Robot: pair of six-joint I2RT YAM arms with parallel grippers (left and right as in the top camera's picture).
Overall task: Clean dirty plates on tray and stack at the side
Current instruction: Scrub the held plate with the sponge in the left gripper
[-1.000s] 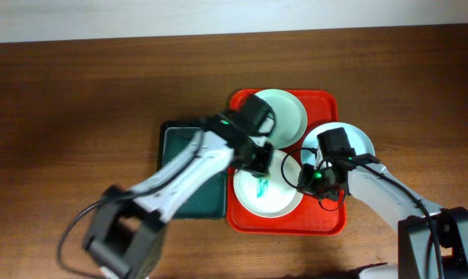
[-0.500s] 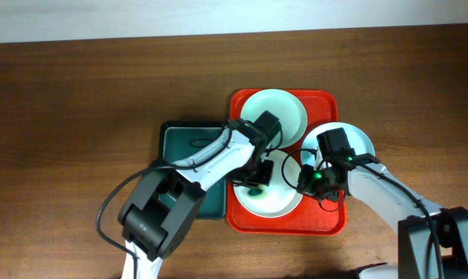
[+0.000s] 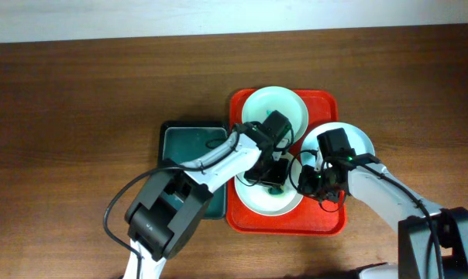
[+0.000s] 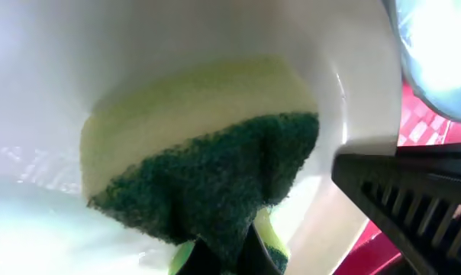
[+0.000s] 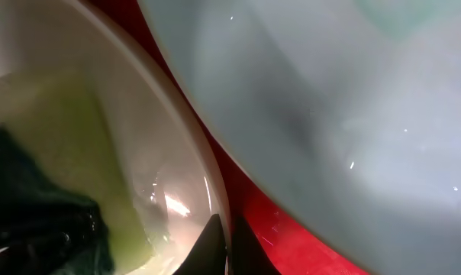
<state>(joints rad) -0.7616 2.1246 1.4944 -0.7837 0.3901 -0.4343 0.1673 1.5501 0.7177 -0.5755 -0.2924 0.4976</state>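
Three plates lie on the red tray [image 3: 328,222]: one at the back [image 3: 284,108], one at the right [image 3: 358,141], and the front plate [image 3: 251,200]. My left gripper [image 3: 274,175] is shut on a yellow-and-dark-green sponge [image 4: 207,164] and presses it onto the middle of the front plate [image 4: 47,76], hiding its centre. My right gripper [image 3: 306,180] is shut on that plate's right rim [image 5: 207,191]; its jaws [image 5: 227,248] pinch the rim. The sponge also shows at the left of the right wrist view [image 5: 40,214]. A pale green smear is visible on the right plate.
A dark green tray [image 3: 184,151] lies just left of the red tray, partly under my left arm. The right plate [image 5: 345,114] overlaps the tray's right edge, close to my right gripper. Brown wooden table [image 3: 79,116] lies all round.
My left gripper has moved right and forward with the sponge, from the front plate's back-left edge onto its centre, covering the teal smear. The right arm has not moved.
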